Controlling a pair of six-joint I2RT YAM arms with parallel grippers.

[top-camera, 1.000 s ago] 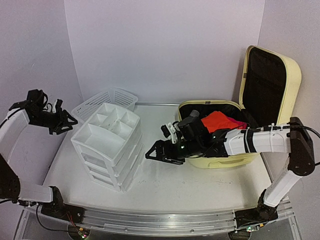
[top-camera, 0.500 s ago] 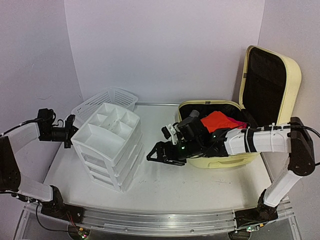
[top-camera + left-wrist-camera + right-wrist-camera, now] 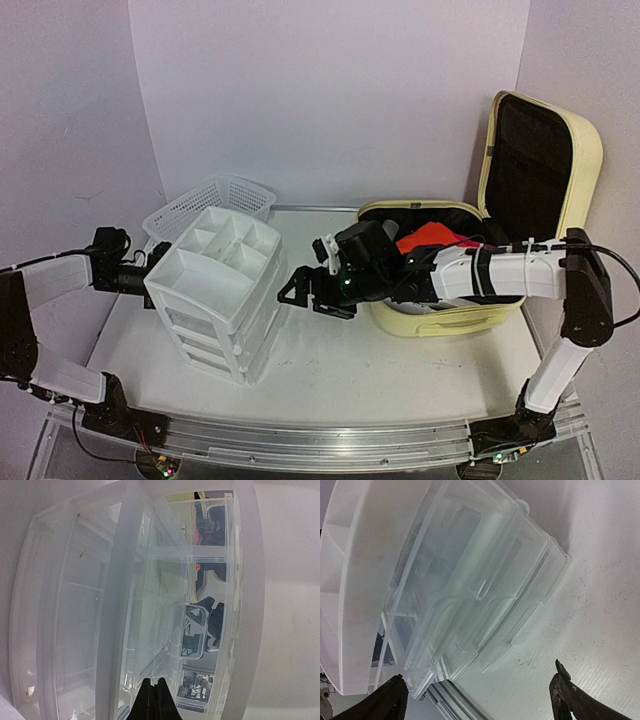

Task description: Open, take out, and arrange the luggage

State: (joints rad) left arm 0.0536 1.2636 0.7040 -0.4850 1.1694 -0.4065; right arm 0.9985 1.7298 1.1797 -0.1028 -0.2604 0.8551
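Two claws are busy at the drawers point(image 3: 215, 300), neither at the luggage point(image 3: 440, 322). The left claw point(image 3: 153, 682) has its tips pressed together with nothing between them, at the left side of the drawers. The right claw point(image 3: 303, 295) stands wide apart, just right of the drawers' near corner, well above the table point(image 3: 400, 370). A basket point(image 3: 215, 195) sits behind the drawers, far left.

The luggage lies at the far right of the table. Its base is flat and its lid point(image 3: 540, 170) is thrown back and standing nearly upright by the right wall. Red cloth point(image 3: 425, 238) shows inside, with darker things around it that I cannot make out.

The shell looks hard, smooth and rounded, so it would likely be stiff but slippery. A pinch on the curved wall would probably slide off. The thin upper rim of the base, or the lid's edge, looks the better hold if the case must be shifted. Being the largest thing here, it is probably too heavy to lift with one claw, so pushing or dragging seems safer. The upright lid could tip shut if it is knocked. The cloth should be soft and light, and is best pinched at a raised fold near its middle.
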